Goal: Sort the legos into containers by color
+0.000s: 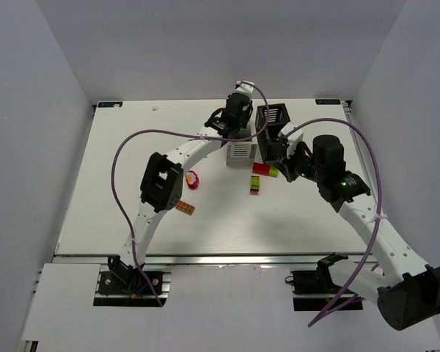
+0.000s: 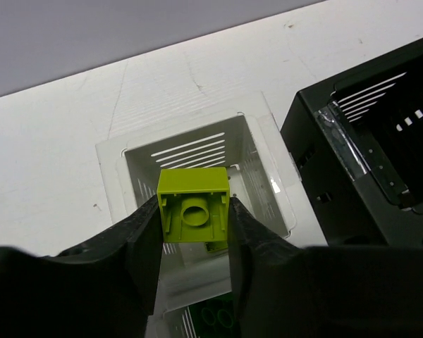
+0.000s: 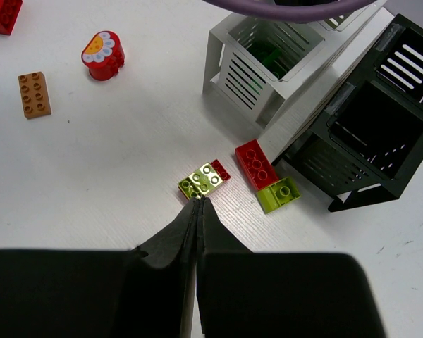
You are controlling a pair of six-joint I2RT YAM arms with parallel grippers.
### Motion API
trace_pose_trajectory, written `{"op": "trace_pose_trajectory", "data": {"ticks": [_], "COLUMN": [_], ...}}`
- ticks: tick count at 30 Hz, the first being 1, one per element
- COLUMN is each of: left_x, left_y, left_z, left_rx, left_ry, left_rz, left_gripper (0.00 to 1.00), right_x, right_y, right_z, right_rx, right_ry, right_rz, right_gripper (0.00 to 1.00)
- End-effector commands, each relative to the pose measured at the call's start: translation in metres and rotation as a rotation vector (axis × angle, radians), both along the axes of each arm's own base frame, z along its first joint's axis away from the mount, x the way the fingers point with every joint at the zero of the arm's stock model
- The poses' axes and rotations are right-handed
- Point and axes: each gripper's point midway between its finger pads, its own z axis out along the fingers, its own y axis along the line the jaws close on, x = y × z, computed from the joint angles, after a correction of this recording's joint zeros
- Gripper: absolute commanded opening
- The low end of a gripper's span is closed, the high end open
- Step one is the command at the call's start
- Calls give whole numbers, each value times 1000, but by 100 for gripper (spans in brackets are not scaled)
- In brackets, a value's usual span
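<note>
- Left pincer — clenched on a lime brick, straight above an open compartment of the white box.
- Right pincer — clenched, empty, high above loose bricks on the bench.

Lime lego, underside showing, above white container

White box has an unobstructed open top; black box stands just beside it
</note>
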Motion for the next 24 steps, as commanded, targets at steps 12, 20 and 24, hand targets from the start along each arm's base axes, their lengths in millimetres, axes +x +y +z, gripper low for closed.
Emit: {"op": "trace_pose_trajectory", "data": {"ticks": [12,20,24], "left_x": [-5,-76,-153], "left_y": [7,30,70], "left_z": [82,122,118], "left_rx": [-90,-230,-298], "left_ry": [-90,-18,37], "left_rz": [20,-55,-95], "left_gripper": [70,19,40], "right_x": [5,19,20], "right_y": [3,5,15], "right_z": [4,-29,-47], "right_rx": [-1,-33,10], "right_ry": [-39,78,213], "right_rz": [11,-25,-52], "right_gripper": [18,36,60]}}
